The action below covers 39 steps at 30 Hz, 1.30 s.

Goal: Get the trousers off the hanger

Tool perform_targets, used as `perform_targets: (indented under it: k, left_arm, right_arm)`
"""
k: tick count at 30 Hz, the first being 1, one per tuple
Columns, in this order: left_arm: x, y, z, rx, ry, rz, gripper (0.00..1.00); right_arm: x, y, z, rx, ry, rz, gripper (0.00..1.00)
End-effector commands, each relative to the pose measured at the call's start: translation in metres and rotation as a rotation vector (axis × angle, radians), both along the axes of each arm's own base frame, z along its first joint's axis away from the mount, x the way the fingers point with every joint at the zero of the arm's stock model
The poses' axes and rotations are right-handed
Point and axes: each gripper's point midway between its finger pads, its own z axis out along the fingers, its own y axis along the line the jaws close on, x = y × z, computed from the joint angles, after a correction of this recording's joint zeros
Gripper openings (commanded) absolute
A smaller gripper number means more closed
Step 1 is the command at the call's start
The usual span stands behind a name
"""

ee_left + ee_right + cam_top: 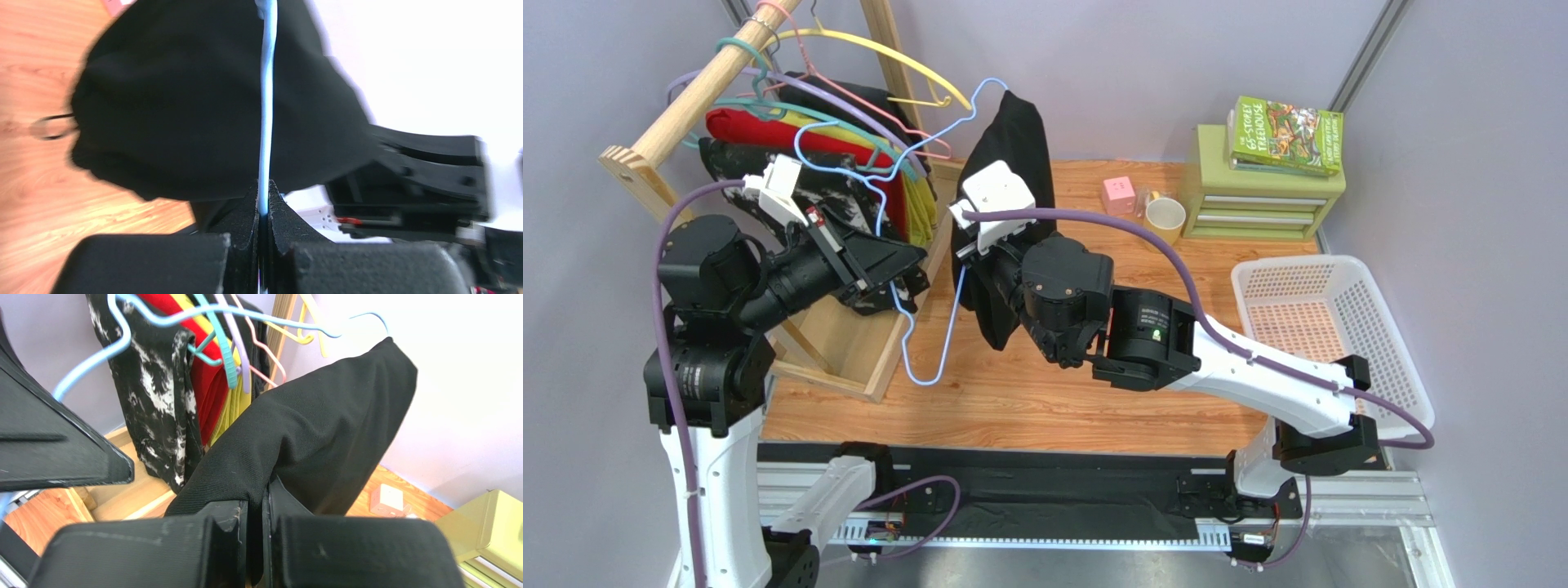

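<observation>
Our left gripper (pixel 263 201) is shut tight on the thin blue wire of the hanger (pixel 266 110), and our right gripper (pixel 255 502) is pinched closed on a fold of the trousers (pixel 319 429), so each arm has its own half of the job in hand. What matters is how the two lie against each other. In the top view the hanger's slim frame runs lengthwise from a low corner hanging above the worktop (pixel 1038 380), past the left gripper, and up and away toward the back wall. The trousers are draped over that far, upper end and hang down just to the right of the left gripper, between the two arms. The right arm is therefore the nearer one to the cloth, and it grips high on the garment while the top fold rides on the wire above it. We judge the cloth must travel along the frame's long axis, up and off the far tip, away from the left gripper and the wooden rack (pixel 658 135) of other garments.
</observation>
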Motion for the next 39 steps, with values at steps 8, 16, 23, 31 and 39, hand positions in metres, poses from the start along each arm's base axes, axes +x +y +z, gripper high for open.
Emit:
perform_targets:
  k: [8, 16, 23, 31, 39]
  left_arm:
    - [-0.007, -0.001, 0.050, -0.003, -0.135, -0.024, 0.00]
    - [-0.024, -0.008, 0.141, -0.106, -0.408, -0.085, 0.00]
    - [-0.034, -0.012, 0.159, -0.155, -0.460, -0.123, 0.00]
    - [-0.035, -0.012, 0.171, -0.178, -0.482, -0.126, 0.00]
    - [-0.031, -0.011, 0.173, -0.171, -0.490, -0.117, 0.00]
  right_arm:
    - [-0.021, -0.044, 0.031, 0.204, 0.055, 0.071, 0.00]
    - [-0.050, -0.039, -0.021, 0.162, 0.208, 0.232, 0.04]
    - [-0.056, -0.023, -0.029, 0.140, 0.237, 0.282, 0.35]
    - [-0.064, -0.005, -0.015, 0.123, 0.252, 0.348, 0.73]
    - [-0.058, 0.025, -0.003, 0.049, 0.204, 0.364, 0.87]
